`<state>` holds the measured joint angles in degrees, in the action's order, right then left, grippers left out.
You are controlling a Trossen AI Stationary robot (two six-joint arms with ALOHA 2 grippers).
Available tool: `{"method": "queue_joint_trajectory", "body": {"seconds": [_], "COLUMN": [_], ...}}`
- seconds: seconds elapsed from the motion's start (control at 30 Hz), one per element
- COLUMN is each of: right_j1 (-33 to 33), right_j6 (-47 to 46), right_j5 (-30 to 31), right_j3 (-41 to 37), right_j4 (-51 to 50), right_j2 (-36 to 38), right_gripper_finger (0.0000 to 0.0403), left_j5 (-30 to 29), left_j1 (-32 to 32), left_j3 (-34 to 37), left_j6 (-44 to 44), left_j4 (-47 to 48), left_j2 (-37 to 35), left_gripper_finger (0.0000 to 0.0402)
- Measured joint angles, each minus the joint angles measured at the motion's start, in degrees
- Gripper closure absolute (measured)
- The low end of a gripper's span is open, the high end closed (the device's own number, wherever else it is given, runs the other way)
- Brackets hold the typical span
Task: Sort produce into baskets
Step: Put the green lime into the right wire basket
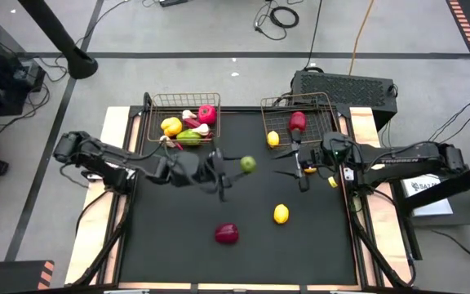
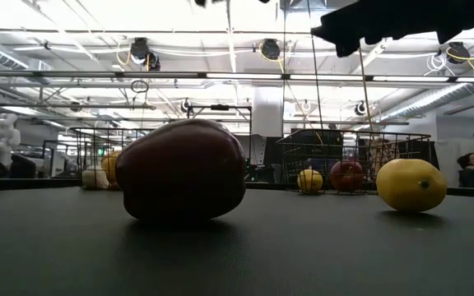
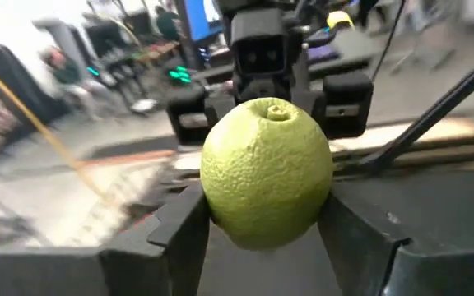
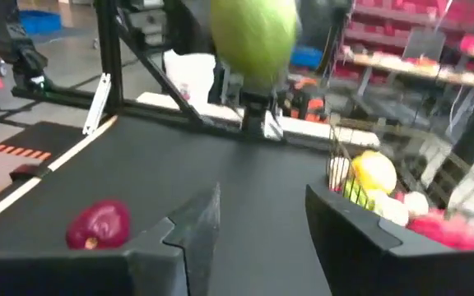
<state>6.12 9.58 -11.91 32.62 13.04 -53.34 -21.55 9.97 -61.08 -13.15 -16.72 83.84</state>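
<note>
Left tool point(image 1: 237, 167) pinching the green lime point(image 1: 248, 164), arm stretched high across mid-desk point(image 1: 178, 245) (lime clamped between both fingers in the left wrist view). Right tool point(image 1: 297, 167) spread, holding nothing, arm reaching in near the right basket point(image 1: 326, 106). Left basket point(image 1: 155, 104) holds mixed produce. Loose on the desk: yellow lemon point(image 1: 281, 214), dark red apple point(image 1: 227, 234).

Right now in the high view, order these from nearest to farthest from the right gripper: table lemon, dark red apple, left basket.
From the right gripper:
1. Lemon, just toward the table's front.
2. Dark red apple, front centre.
3. Left basket, far back left.
</note>
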Motion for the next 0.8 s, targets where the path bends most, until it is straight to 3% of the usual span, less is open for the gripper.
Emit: {"method": "queue_joint_trajectory", "body": {"seconds": [0.17, 0.47, 0.63, 0.8], "right_j1": [-2.28, -6.02, -6.61, -5.79], "right_j6": [0.99, -2.72, -2.95, -6.23], "right_j5": [2.85, 3.27, 3.13, 3.44], "right_j3": [0.02, 0.02, 0.23, 4.69], "right_j4": [5.41, 20.80, 30.40, 27.41], "right_j2": [-0.17, -4.94, -11.88, -15.48], "right_gripper_finger": [0.0196, 0.0083, 0.0073, 0.0078], "left_j5": [9.41, 13.05, 13.06, 13.06], "left_j1": [-4.72, -5.21, -5.06, -4.95], "left_j3": [0.04, 0.63, 0.72, 0.72], "left_j6": [9.20, 13.79, 12.64, 9.57], "left_j4": [-0.94, -2.05, -4.50, -5.08], "left_j2": [0.06, 1.70, 3.85, 4.54], "left_gripper_finger": [0.0194, 0.0194, 0.0194, 0.0194]}}
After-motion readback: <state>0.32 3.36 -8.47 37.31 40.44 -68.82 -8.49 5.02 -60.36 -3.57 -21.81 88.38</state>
